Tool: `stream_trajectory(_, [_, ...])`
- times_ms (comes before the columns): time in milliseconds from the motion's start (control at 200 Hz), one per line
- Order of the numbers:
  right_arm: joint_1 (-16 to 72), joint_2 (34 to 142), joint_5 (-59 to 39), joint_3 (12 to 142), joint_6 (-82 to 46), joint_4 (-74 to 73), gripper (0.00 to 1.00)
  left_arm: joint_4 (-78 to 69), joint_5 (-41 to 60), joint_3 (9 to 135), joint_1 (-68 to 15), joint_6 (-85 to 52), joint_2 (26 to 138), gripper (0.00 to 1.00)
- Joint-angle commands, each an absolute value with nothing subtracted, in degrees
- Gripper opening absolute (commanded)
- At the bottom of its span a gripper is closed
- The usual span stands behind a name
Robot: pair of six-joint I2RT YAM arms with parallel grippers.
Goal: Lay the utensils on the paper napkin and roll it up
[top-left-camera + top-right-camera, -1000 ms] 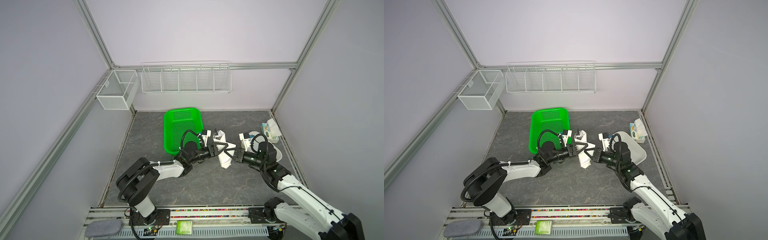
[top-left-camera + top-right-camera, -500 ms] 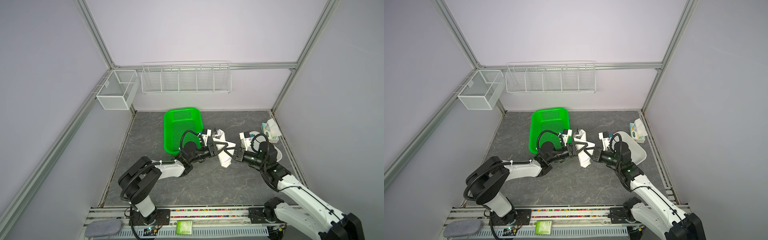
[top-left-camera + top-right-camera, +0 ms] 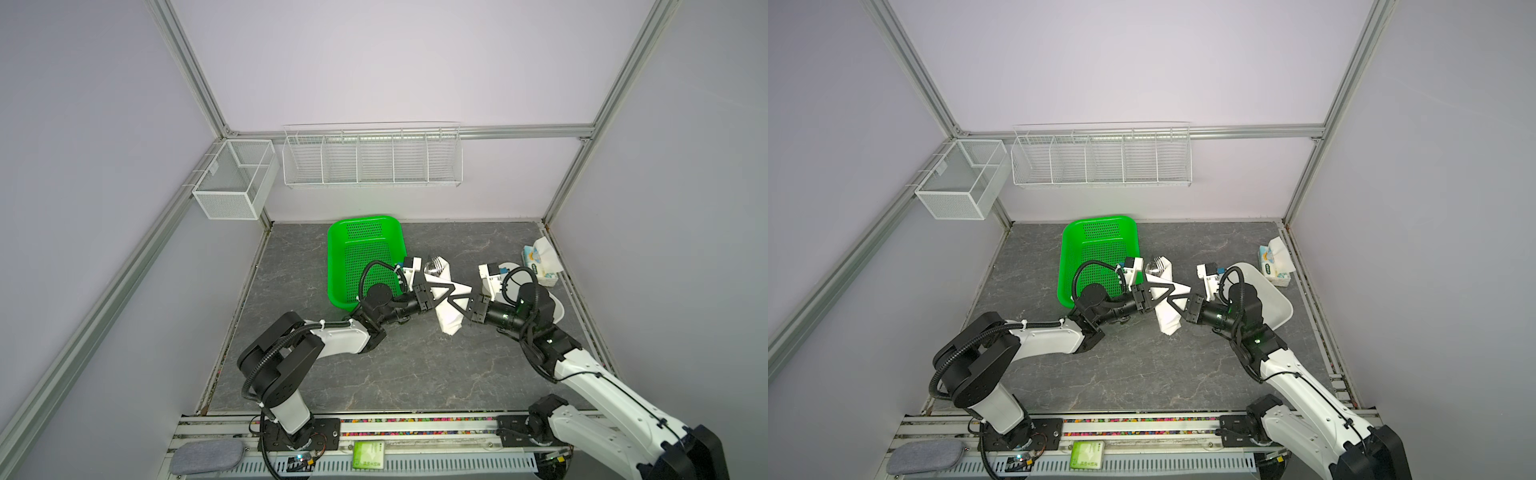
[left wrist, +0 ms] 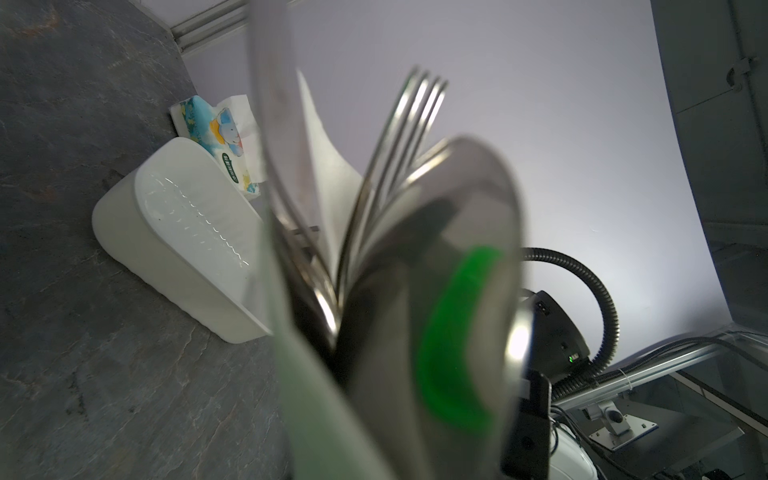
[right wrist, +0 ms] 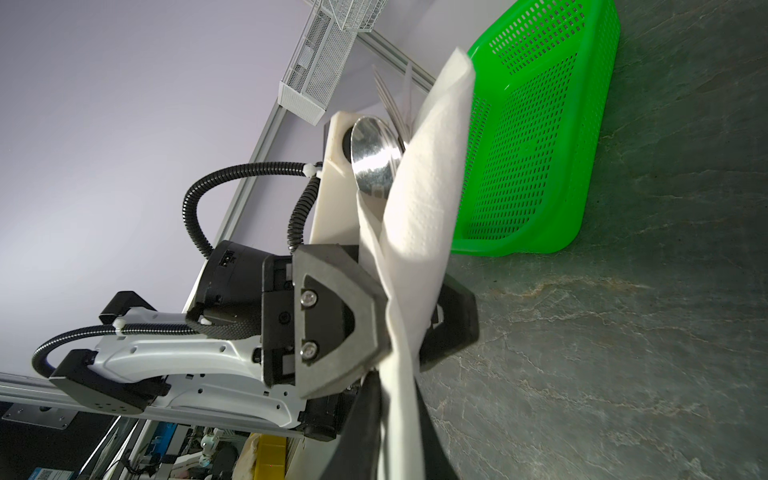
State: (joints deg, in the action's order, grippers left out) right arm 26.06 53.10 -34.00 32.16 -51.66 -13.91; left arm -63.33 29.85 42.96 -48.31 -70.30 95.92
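The paper napkin (image 3: 449, 320) is wrapped around the utensils (image 3: 434, 266) as a loose roll, which is held between the two arms near the middle of the surface (image 3: 395, 365). In both top views the roll is slanted, with the spoon (image 5: 374, 166) bowl and fork (image 4: 415, 112) tines left bare at the end turned towards 11 o'clock and the closed end turned towards 5 o'clock.

The left pincer (image 5: 405, 353) is still being closed on the roll about mid-length, one jaw on each side of the paper. The right pincer (image 5: 395, 399) is closed on the paper just beside it, from the opposite side. These paired grips are judged to be meant to stop the thin sheet unwinding and the smooth metal sliding out. Whether the lower end is rested on the surface cannot be told.

The green basket (image 3: 361, 257) is found at 9 o'clock of the roll, the white tray (image 3: 1271, 299) at 3 o'clock and the tissue pack (image 3: 538, 259) beyond at 2 o'clock. The rolling is judged nearly finished, with only tightening or setting down left.
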Motion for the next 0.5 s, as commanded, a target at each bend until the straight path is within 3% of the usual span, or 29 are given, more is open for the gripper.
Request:
stream_trajectory(0, [26.0,53.1,-35.7,32.4,-52.5,-17.3,0.12,-66.7,29.6,43.9,-48.0,-71.1,96.1,0.26])
stream_trajectory(370, [26.1,52.7,-35.7,32.1,-52.1,-16.3,0.13,-67.5,29.1,43.9,-47.8,-71.4,96.1,0.12])
stream_trajectory(495, [25.9,52.0,-34.7,32.9,-51.3,-13.8,0.18,-67.7,29.2,44.1,-47.8,-71.5,96.0,0.08])
